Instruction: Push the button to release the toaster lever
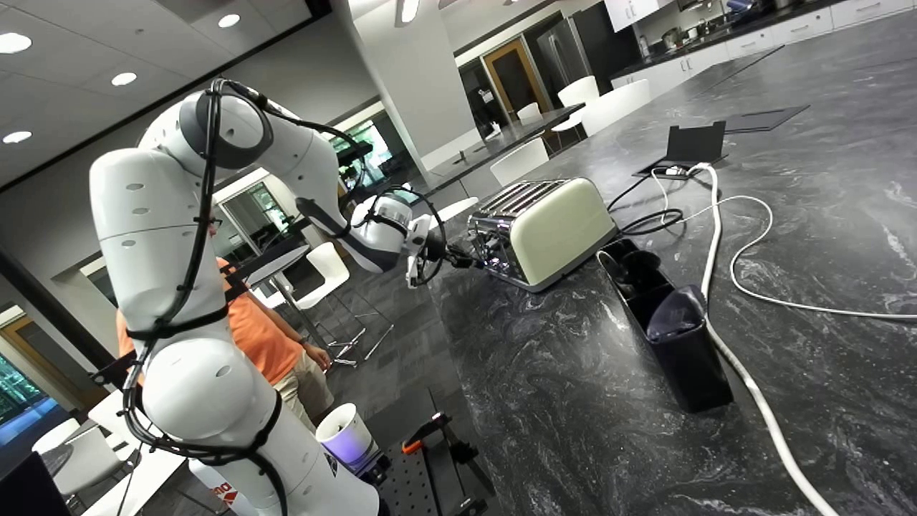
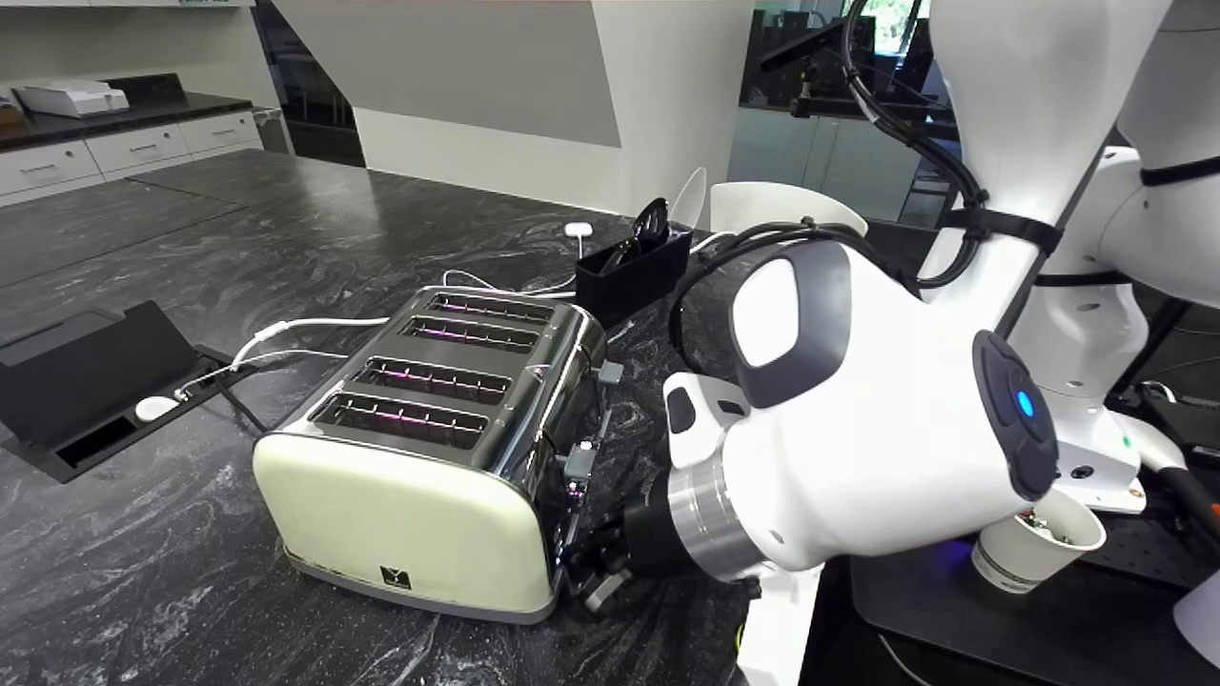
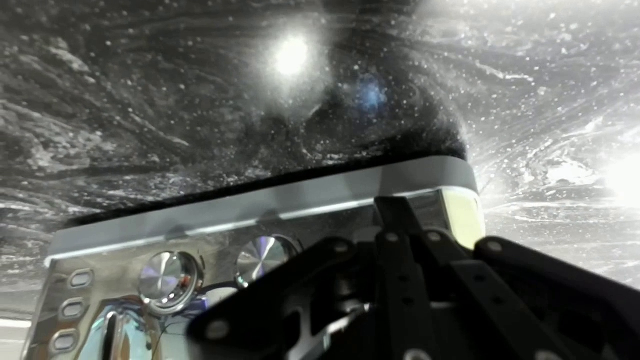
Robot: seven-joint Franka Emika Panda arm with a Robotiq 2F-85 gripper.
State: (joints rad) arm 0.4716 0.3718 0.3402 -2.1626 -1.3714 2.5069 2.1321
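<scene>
The cream-white toaster (image 1: 562,233) stands on the dark counter in both exterior views; its cream end faces front in an exterior view (image 2: 400,519). Its metallic control face carries grey levers (image 2: 579,463). In the wrist view, two round knobs (image 3: 167,281) and a column of small oval buttons (image 3: 72,308) show at the left of that face. My gripper (image 3: 397,215) is shut, its fingers together and empty. The fingertips are at the low part of the control face near the cream end, also seen in an exterior view (image 2: 583,562). The gripper hides the controls there; contact is unclear.
A black box (image 1: 691,365) holding dark items stands beside the toaster. White cables (image 1: 752,398) run over the counter (image 1: 559,401) to an open black outlet box (image 1: 695,145) behind the toaster. A paper cup (image 2: 1034,543) stands near the robot base.
</scene>
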